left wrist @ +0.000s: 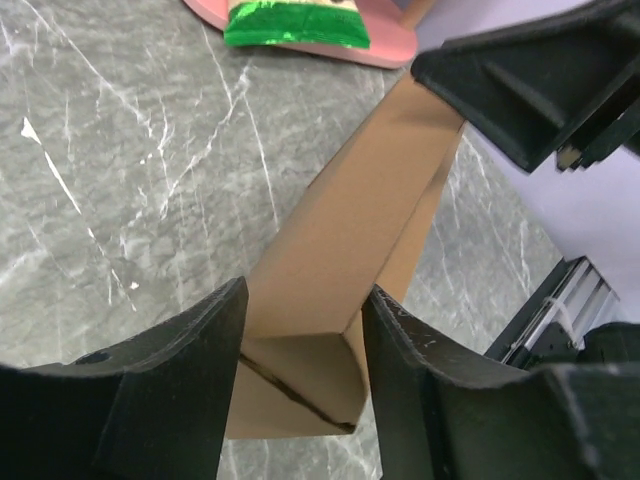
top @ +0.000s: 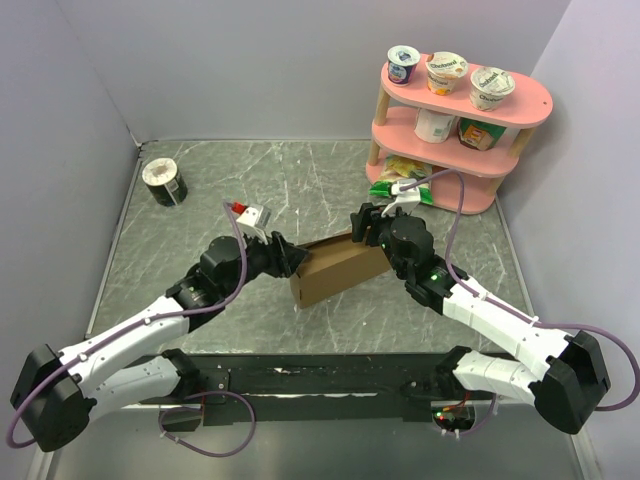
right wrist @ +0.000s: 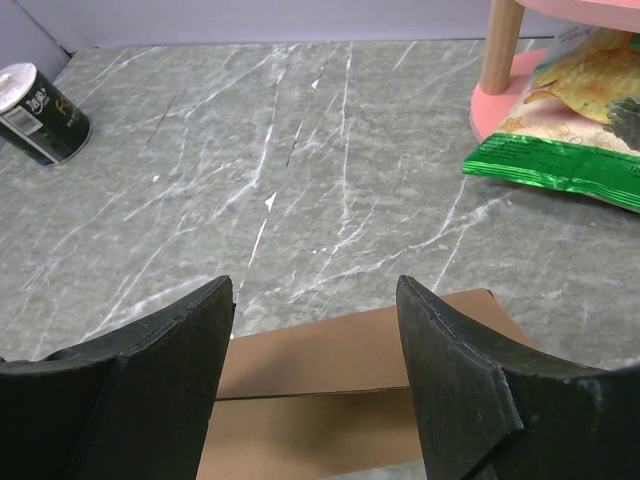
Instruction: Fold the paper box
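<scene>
Along the 6 o'clock edge of the marble table (top: 200,320) both arm bases sit, and from there the arms reach inward to meet at the paper box (top: 340,268). It lies near the table's centre as a shallow brown form, its long axis running roughly from 8 to 2 o'clock. At its 8 o'clock end the left gripper (left wrist: 305,292) straddles the narrow end with one finger against each side. The pads look to be at the cardboard, but I cannot tell whether they are pressing or only flanking it. A diagonal seam shows on that end face, so the step in hand is probably squaring and closing this end. At the 2 o'clock end the right gripper (right wrist: 315,285) hangs over the top panel with its fingers well apart, brown cardboard showing between them, and nothing is held. To do this well, the left fingers should pinch squarely across the end so the walls stay parallel rather than bowing. The right gripper should come down to steady the far end, so the light box does not slide or pivot on the smooth stone. Pressure should be gentle, because thin card may crease off its score lines. Farther out, a dark can (top: 164,182) stands near 10 o'clock. A green snack bag (top: 395,185) lies on the bottom tier of a pink shelf (top: 520,100) near 1 o'clock, close enough to the right wrist to deserve care.
</scene>
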`<action>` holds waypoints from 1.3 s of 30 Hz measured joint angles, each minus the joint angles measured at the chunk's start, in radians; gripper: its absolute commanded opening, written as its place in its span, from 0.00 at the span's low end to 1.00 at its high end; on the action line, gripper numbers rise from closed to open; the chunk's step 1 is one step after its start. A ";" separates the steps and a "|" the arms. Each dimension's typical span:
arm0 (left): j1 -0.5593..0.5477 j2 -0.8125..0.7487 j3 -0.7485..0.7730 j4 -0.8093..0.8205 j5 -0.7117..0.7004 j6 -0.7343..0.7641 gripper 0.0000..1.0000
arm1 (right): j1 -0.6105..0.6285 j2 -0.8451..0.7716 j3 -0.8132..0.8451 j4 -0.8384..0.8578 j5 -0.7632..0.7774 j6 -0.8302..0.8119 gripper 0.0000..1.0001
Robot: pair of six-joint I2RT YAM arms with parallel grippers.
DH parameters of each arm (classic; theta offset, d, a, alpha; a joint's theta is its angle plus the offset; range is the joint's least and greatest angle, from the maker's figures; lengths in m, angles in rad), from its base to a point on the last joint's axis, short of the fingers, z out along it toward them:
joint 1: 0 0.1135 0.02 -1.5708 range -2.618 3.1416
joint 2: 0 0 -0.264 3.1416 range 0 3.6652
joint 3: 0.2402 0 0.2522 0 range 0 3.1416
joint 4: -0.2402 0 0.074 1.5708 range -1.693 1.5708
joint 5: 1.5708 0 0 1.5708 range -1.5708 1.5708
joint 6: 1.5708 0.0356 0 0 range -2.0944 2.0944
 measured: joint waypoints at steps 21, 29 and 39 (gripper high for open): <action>0.011 -0.153 -0.045 0.023 0.082 0.206 0.79 | 0.000 -0.001 -0.001 -0.001 0.010 -0.001 0.73; 0.099 -0.201 -0.063 0.010 0.159 0.224 0.67 | 0.000 -0.002 -0.002 -0.002 0.009 -0.001 0.73; 0.114 -0.176 -0.082 -0.002 0.194 0.228 0.56 | 0.000 -0.003 -0.002 -0.002 0.009 -0.001 0.73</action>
